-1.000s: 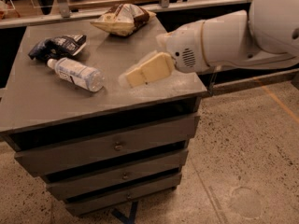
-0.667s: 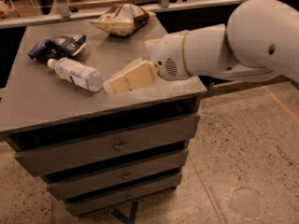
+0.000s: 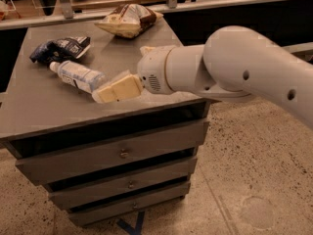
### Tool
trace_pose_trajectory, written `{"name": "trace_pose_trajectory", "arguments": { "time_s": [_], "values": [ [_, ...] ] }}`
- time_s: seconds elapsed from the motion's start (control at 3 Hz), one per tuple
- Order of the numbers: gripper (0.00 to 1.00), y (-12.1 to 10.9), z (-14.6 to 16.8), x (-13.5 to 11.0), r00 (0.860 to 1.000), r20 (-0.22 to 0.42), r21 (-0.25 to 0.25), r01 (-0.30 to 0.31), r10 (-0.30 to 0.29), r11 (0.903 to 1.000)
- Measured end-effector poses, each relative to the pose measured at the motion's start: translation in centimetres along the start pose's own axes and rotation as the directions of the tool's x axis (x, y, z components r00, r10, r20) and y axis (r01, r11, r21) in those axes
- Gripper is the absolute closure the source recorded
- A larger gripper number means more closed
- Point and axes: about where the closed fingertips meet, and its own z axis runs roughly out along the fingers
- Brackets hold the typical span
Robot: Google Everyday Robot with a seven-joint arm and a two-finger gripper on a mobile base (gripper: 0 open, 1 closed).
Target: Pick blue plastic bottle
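The blue plastic bottle [image 3: 77, 75] lies on its side on the grey cabinet top [image 3: 39, 106], left of the middle, with its white cap pointing back-left. It is clear and pale bluish with a white-and-blue label. My gripper [image 3: 101, 95], cream-coloured, reaches in from the right at the end of the white arm [image 3: 234, 67]. It is still well above the top, in front of the bottle's base end in the view, and covers part of that end. It does not touch the bottle.
A dark blue snack bag [image 3: 61, 48] lies just behind the bottle's cap. A tan-and-white chip bag [image 3: 128, 19] lies at the back of the top. The cabinet has three drawers [image 3: 122, 153] below. A railing runs behind, and speckled floor lies to the right.
The arm has swung left across the cabinet top. My gripper has moved from the middle right of the top towards the bottle's base end. The bottle and bags have not moved.
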Motion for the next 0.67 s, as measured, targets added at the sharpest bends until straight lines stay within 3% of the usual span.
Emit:
{"name": "trace_pose_trajectory", "arguments": {
  "time_s": [0.67],
  "values": [
    [0.00,0.2,4.8,1.3,0.999,0.053,0.030,-0.002,0.000,0.9996]
  ]
}}
